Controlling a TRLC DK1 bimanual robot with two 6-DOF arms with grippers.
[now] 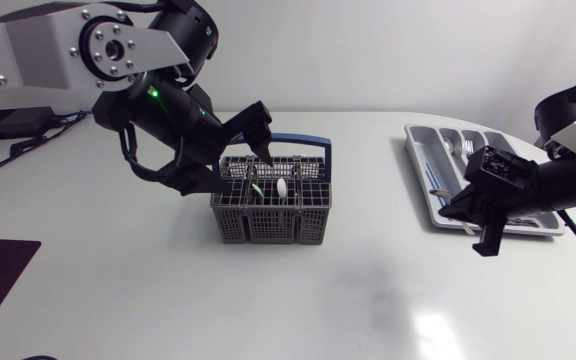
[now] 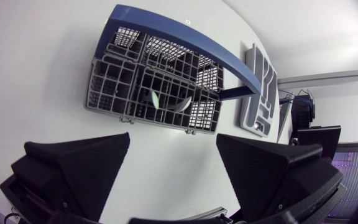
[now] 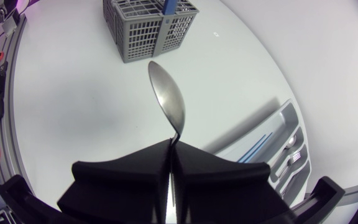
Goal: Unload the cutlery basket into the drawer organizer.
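Spoon (image 3: 166,99), bare metal, likely light, stiff and slick, juts bowl-first from the right gripper (image 3: 169,144). Its fingers pinch the handle just behind the neck, a hold that should stop it swinging. It hangs near the 7 o'clock corner of the drawer organizer (image 1: 418,165), which lies at 3 o'clock from the cutlery basket (image 1: 268,220). Two pieces stand in the basket. The left gripper (image 2: 173,137) hovers at its 11 o'clock, fingers spread, holding nothing.
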